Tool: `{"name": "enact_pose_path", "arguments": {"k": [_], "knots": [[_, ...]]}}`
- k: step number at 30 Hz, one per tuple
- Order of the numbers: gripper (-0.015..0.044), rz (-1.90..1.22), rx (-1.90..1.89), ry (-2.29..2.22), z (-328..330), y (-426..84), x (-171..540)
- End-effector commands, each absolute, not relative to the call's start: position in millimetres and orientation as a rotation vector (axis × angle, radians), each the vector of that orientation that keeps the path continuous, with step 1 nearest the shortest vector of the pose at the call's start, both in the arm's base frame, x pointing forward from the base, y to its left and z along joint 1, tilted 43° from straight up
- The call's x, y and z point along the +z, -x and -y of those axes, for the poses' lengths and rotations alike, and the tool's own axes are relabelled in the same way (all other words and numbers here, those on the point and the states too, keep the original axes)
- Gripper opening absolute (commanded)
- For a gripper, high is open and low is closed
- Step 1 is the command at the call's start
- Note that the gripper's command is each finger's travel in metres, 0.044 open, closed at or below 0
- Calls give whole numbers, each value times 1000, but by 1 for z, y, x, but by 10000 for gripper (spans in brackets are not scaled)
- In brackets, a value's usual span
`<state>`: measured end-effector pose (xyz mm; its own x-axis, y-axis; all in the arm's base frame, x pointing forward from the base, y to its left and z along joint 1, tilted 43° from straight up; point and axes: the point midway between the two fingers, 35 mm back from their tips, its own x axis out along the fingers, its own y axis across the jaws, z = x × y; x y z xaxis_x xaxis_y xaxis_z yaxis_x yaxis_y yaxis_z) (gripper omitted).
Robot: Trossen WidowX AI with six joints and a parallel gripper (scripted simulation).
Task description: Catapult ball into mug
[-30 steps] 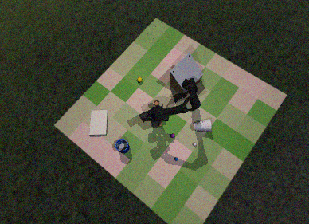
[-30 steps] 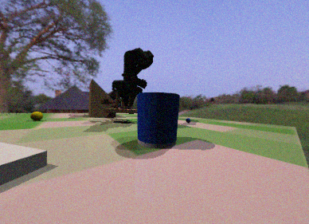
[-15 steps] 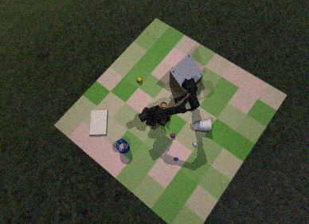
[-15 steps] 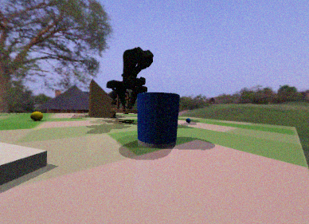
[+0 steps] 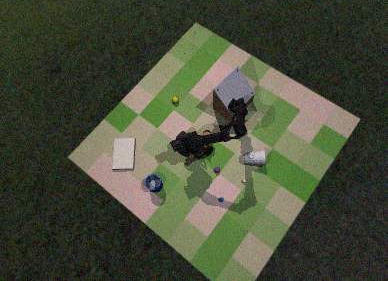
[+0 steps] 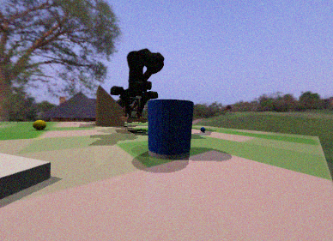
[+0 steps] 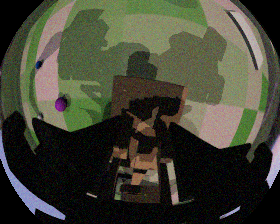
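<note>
My gripper [image 5: 194,145] [image 7: 145,123] is shut on the brown catapult [image 7: 125,92], which shows beneath and between the fingers in the wrist view; the arm mostly hides it in the top view. Which part is gripped is too dark to tell. The blue mug [image 5: 153,183] [image 6: 170,128] stands upright, apart from the catapult. A purple ball [image 5: 217,170] [image 7: 61,104], a small blue ball [image 5: 221,199] [image 6: 202,129] [image 7: 39,65], a small white ball [image 5: 244,181] and a yellow ball [image 5: 175,100] [image 6: 39,125] lie on the mat. No ball can be made out on the catapult.
A white cup [image 5: 256,158] lies on its side near the arm. A white flat box [image 5: 124,154] [image 6: 21,166] [image 7: 246,31] lies beyond the blue mug. A large grey-topped block [image 5: 233,88] with brown sides stands beside the arm's base. The patchwork mat [image 5: 225,249] lies under everything.
</note>
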<state>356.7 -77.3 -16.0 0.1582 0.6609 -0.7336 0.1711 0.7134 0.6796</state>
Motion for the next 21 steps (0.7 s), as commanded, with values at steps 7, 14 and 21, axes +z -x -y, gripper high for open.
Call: {"name": "enact_pose_path", "arguments": {"k": [7,14,21], "knots": [[0,-1393,389,-751,74,-362,-25],[0,-1393,389,-751,66,-364,-34],[0,-1393,389,-751,59,-366,-43]]}}
